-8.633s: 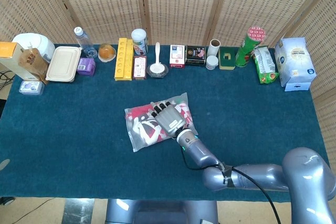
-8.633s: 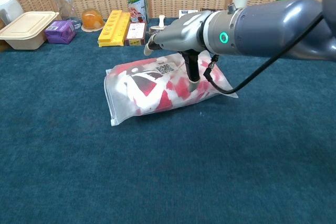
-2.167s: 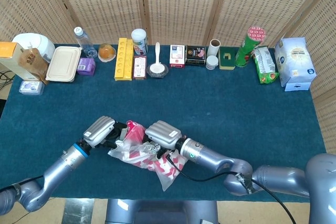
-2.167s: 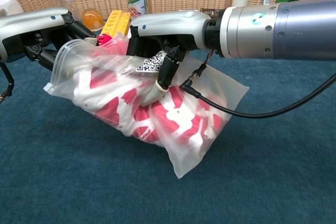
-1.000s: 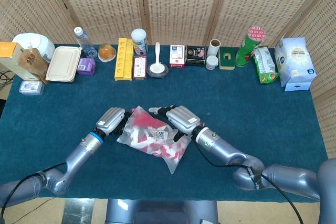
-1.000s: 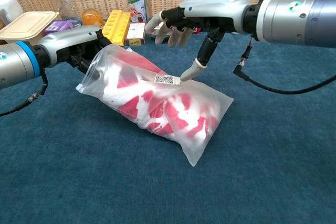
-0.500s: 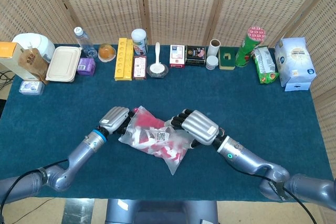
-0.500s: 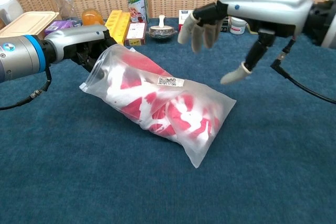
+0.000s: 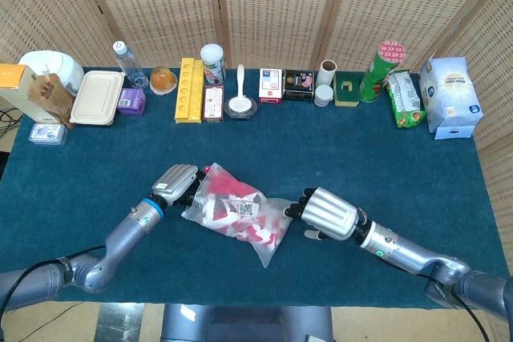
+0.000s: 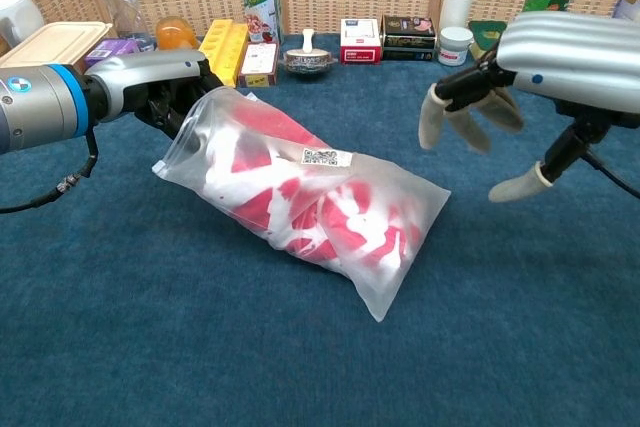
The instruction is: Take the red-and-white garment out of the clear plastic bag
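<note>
The clear plastic bag [image 9: 240, 212] [image 10: 310, 197] lies on the blue cloth near the front middle, with the red-and-white garment [image 10: 300, 202] bunched inside it. My left hand [image 9: 178, 181] [image 10: 165, 87] grips the bag's open end at its left, holding that end slightly raised. My right hand [image 9: 327, 214] [image 10: 520, 72] hovers to the right of the bag's closed end, apart from it, fingers spread and holding nothing.
A row of goods lines the table's far edge: a lunch box [image 9: 97, 97], water bottle [image 9: 124, 60], yellow tray [image 9: 188, 90], bowl with spoon [image 9: 240, 104], small boxes [image 9: 298, 85], green can [image 9: 379, 70] and white pouch [image 9: 451, 98].
My right hand has let go of the bag and drawn back to the right. The bag has settled on the cloth, with my left hand still holding its open end.
</note>
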Motion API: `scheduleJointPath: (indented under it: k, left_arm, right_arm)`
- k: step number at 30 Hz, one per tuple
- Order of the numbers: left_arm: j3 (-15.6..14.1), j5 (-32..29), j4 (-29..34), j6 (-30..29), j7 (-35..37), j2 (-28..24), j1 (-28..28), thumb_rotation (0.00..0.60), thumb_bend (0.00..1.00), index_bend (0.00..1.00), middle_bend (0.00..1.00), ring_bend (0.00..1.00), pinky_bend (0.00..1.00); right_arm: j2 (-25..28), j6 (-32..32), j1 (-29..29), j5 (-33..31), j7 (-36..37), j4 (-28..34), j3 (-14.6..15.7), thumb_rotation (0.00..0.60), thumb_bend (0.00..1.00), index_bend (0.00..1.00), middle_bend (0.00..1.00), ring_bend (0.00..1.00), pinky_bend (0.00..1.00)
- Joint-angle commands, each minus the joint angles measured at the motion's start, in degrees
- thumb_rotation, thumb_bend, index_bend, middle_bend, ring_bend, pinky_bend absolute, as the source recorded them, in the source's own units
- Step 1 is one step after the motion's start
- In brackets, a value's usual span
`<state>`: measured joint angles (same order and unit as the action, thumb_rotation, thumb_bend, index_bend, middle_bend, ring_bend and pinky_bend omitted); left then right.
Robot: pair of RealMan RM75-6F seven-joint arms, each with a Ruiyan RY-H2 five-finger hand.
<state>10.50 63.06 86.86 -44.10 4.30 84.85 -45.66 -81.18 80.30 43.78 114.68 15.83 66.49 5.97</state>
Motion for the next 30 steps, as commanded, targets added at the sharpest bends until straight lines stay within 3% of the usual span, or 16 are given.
scheduleJointPath:
  k: [1, 4, 8, 11, 15, 30]
  left_arm:
    - [0.26, -1.57, 0.88, -0.43, -1.26, 0.05, -0.11, 0.6, 0.48, 0.88, 1.0, 1.0, 1.0]
    - [0.32, -2.75, 1.48, -0.57, -2.43, 0.11, -0.33, 0.6, 0.48, 0.88, 1.0, 1.0, 1.0]
    - [0.27, -4.42, 2.54, -0.97, -4.06, 0.15, -0.49, 0.6, 0.47, 0.88, 1.0, 1.0, 1.0]
    - [0.24, -5.09, 3.06, -1.22, -4.81, 0.05, -0.53, 0.6, 0.47, 0.88, 1.0, 1.0, 1.0]
    - [0.21, -6.38, 4.12, -1.73, -5.97, -0.2, -0.54, 0.6, 0.47, 0.88, 1.0, 1.0, 1.0]
    - [0.22, -8.03, 5.98, -2.3, -7.13, -0.86, -0.56, 0.6, 0.47, 0.88, 1.0, 1.0, 1.0]
  right_arm:
    - [-1.69, 3.5, -0.43, 4.31, -0.31, -3.22, 2.28, 0.6, 0.03, 0.41, 0.66, 0.76, 0.67]
    - [-2.93, 5.1, -0.09, 7.12, -2.6, -4.78, 3.08, 0.6, 0.02, 0.41, 0.7, 0.82, 0.72]
    - [-5.04, 6.11, 0.82, 9.75, -5.58, -6.34, 3.41, 0.6, 0.0, 0.42, 0.83, 0.98, 0.92]
    - [-5.92, 6.28, 1.32, 10.45, -6.59, -6.77, 3.38, 0.6, 0.0, 0.44, 0.92, 1.0, 1.0]
    - [-7.88, 5.51, 2.79, 11.22, -8.77, -7.14, 2.77, 0.598, 0.0, 0.46, 0.97, 1.0, 1.0]
    - [-9.78, 0.7, 5.65, 11.63, -13.62, -7.35, 3.71, 0.599, 0.02, 0.48, 0.98, 1.0, 1.0]
